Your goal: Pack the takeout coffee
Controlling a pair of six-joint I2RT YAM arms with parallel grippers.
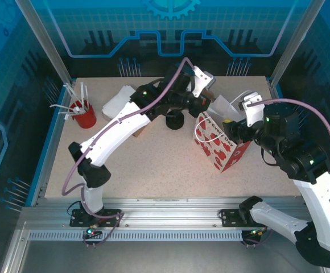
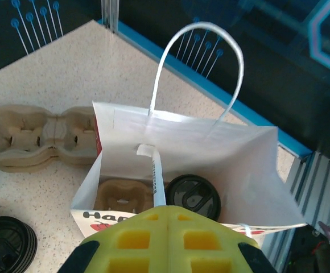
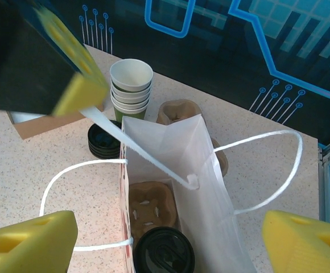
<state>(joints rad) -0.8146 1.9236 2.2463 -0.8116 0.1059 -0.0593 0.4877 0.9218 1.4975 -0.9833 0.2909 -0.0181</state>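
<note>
The takeout coffee [image 3: 164, 253] shows its round black lid [image 2: 192, 196] at the bottom of the white gift bag [image 1: 219, 142], seated in a brown cup carrier [image 3: 151, 205]. The cup's sides are hidden. My left gripper [image 2: 166, 213] hovers over the bag's mouth, shut on a white paper-wrapped straw [image 2: 156, 176] whose free end hangs into the bag [image 3: 136, 151]. In the top view the left gripper [image 1: 209, 95] is just behind the bag. My right gripper [image 3: 168, 242] stands open above the bag [image 3: 210, 187], its yellow fingers [image 3: 28, 242] wide on either side, holding nothing.
A stack of lidless green cups [image 3: 131, 85] and a stack of black lids [image 3: 101, 142] stand beyond the bag. Spare brown carriers [image 2: 34, 136] lie nearby. A red cup of straws [image 1: 84, 114] and white napkins [image 1: 116, 102] sit back left. Blue frame edge [image 2: 256, 122] is close.
</note>
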